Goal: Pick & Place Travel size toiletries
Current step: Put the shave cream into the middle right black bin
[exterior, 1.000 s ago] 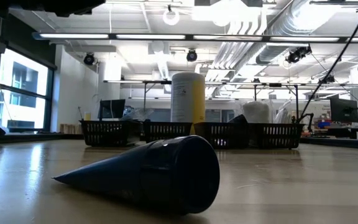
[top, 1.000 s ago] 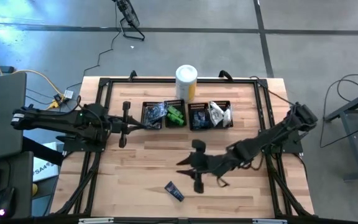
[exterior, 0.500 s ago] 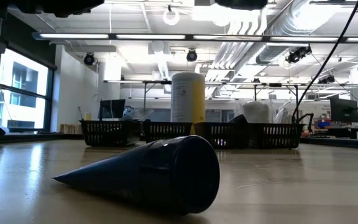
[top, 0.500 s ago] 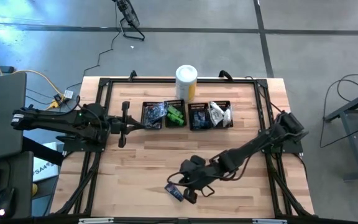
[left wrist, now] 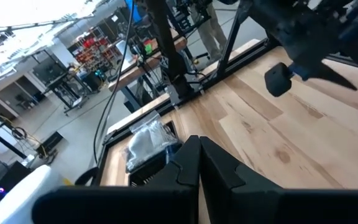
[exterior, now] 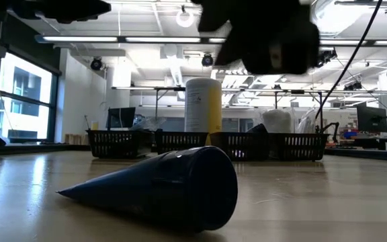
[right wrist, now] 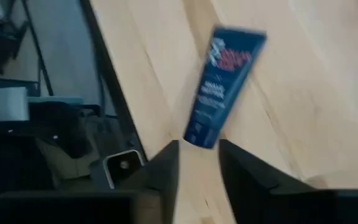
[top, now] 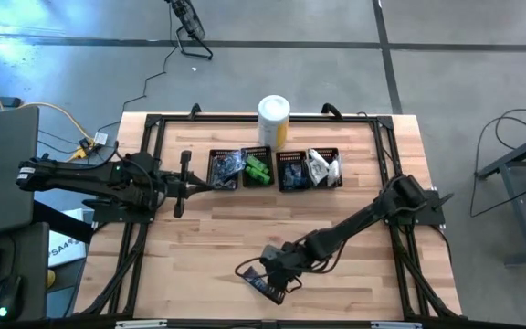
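1. Your dark blue tube (top: 258, 282) lies flat on the bare worktop (top: 208, 238) close to the front edge, a little left of the middle; in the low view it fills the foreground as a dark cone (exterior: 160, 190) with its thin end pointing left.
2. Your right gripper (top: 269, 279) sits right over that tube. In the right wrist view the two fingers (right wrist: 166, 165) stand spread apart, with the tube's cap end (right wrist: 202, 135) in line with the gap between them and nothing pinched.
3. The fingertips do not touch the tube yet.
4. The other toiletries sit in the four black mesh bins (top: 275, 170), lined up across the middle of the worktop toward the back edge; bright green packets (top: 259, 170) show in the second bin from the left, and clear sachets (top: 320, 166) in the rightmost.
5. The white-and-yellow canister (top: 274, 119) stands upright just behind the bins, by the back edge.
6. Your left gripper (top: 183, 183) waits near the left edge, just left of the bins, its fingers (left wrist: 191, 165) pressed together and empty.
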Controlling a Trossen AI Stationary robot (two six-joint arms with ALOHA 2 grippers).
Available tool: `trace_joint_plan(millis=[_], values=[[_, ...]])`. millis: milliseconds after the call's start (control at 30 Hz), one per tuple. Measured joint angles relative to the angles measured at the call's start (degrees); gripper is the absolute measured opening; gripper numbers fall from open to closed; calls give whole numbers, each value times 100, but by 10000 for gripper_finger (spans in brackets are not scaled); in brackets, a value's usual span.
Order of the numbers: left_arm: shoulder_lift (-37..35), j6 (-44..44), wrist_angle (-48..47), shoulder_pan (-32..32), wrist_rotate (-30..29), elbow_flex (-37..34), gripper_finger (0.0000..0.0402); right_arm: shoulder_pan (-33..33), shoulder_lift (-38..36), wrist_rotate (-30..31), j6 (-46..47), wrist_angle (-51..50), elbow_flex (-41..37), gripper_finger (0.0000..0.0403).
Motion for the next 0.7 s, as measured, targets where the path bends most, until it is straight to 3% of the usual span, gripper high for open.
trace_joint_plan(millis=[167, 300, 467, 700], values=[[0, -2, -87, 2, 0, 0, 6, -43, 184, -130, 955, 11, -2, 185], [0, -20, -91, 2, 0, 0, 6, -99, 230, -371, 1280, 264, -4, 225], [-1, -22, -199, 1, 2, 4, 6, -10, 228, -127, 1234, 656, -3, 221], [0, -24, -389, 0, 0, 4, 6, 15, 228, 20, 946, 1143, 0, 174]])
